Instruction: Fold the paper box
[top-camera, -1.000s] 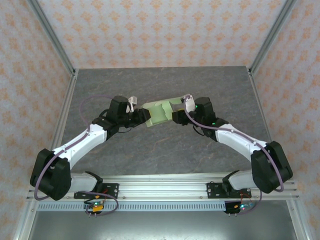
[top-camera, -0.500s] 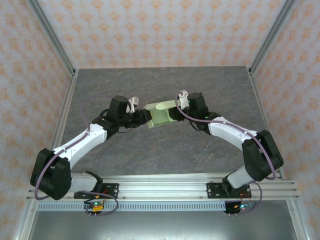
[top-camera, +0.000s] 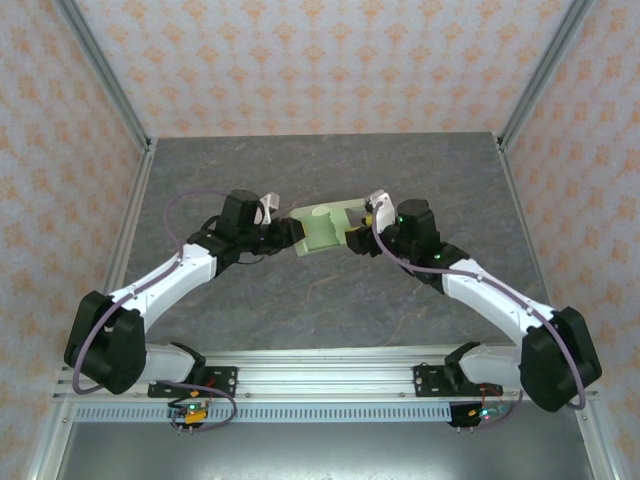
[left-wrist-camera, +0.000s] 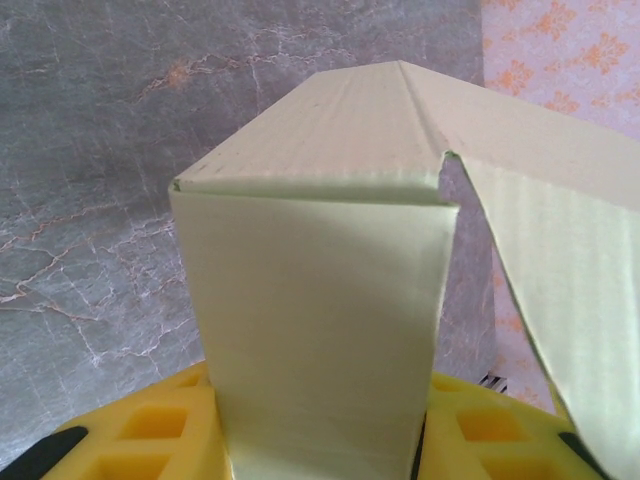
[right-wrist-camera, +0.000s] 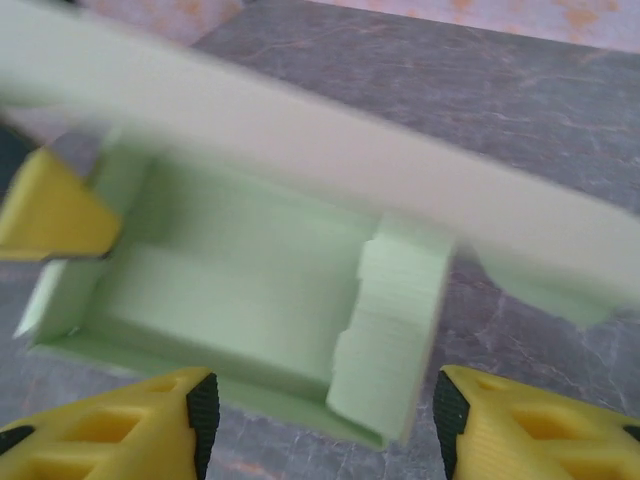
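The left claw (left-wrist-camera: 322, 448) is clamped on the paper box (top-camera: 322, 228). In the left wrist view a plain pale-green panel runs down between its two yellow fingers (left-wrist-camera: 150, 440) and fills the gap between them. Above that panel the card bends at a crease into a sloping face, and a second flap hangs off to the right.

The right claw (right-wrist-camera: 322, 408) stands wide, its two yellow fingers well apart. A short folded tab of the box lies in the space between them, close to the right-hand finger. Past it the right wrist view looks into the shallow, open inside of the box. A long blurred flap crosses above, and one yellow finger of the left claw is at the box's far-left end.

There is one box, one sheet of pale green card, partly folded. It is between the two claws over the middle of the grey marbled tabletop (top-camera: 330, 300), well apart from every edge. I cannot tell whether its underside touches the surface. Two white-and-black arms, left arm (top-camera: 165, 280) and right arm (top-camera: 490, 295), reach in from the near edge.
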